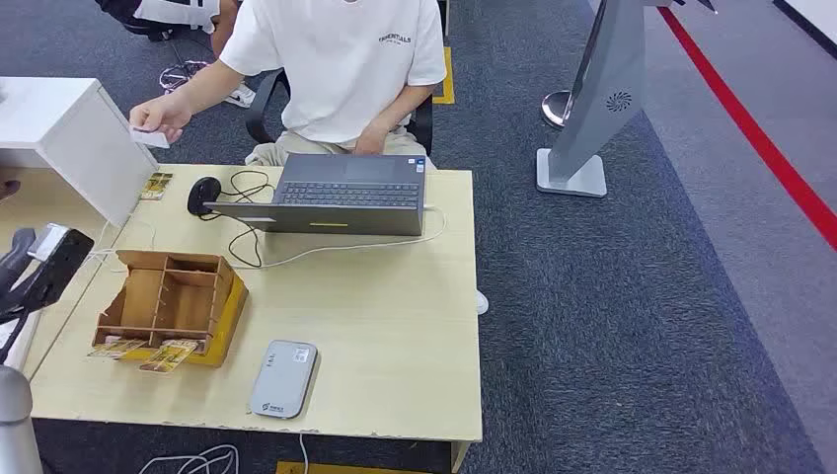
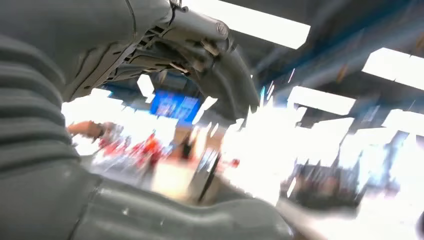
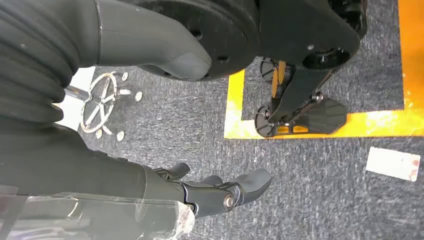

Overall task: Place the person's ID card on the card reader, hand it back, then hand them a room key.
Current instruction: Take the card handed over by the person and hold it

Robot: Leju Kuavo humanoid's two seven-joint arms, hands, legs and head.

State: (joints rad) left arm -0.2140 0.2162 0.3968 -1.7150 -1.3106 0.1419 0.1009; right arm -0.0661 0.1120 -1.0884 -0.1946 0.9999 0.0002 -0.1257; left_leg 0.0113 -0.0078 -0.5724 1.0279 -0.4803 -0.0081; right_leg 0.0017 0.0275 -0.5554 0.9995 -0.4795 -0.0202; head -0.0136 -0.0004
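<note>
closest to the head camera, at the near edge of the pale wooden table [image 1: 395, 336], lies the grey card reader [image 1: 283, 379], flat and with nothing on it. just beside it, toward the robot's left, stands a wooden organiser box [image 1: 168, 301] with open compartments; two yellowish room key cards [image 1: 143, 352] lie at its near edge. further back an open grey laptop [image 1: 341, 195] sits with a black mouse [image 1: 203, 195] beside it and cables looping between them. another small yellowish card [image 1: 156, 185] lies near the table's far left corner.

behind the table a person in a white t-shirt [image 1: 336, 59] sits on a chair. one of the person's hands [image 1: 158, 117] reaches out past the table's left side and holds a small white id card [image 1: 150, 137] in the air, well apart from the card reader.

left hand [image 1: 39, 267] is raised at the left edge of the head view, beside the table and short of the id card; in its wrist view the thumb [image 2: 190, 220] and fingers [image 2: 220, 65] stand apart with nothing between them (the background there is a blur of bright lights).

right hand [image 3: 210, 192] hangs over grey carpet [image 3: 310, 195], its fingers loosely curled but parted and holding nothing. a white slip [image 3: 393, 163] lies on the floor near a yellow floor line [image 3: 320, 125].
</note>
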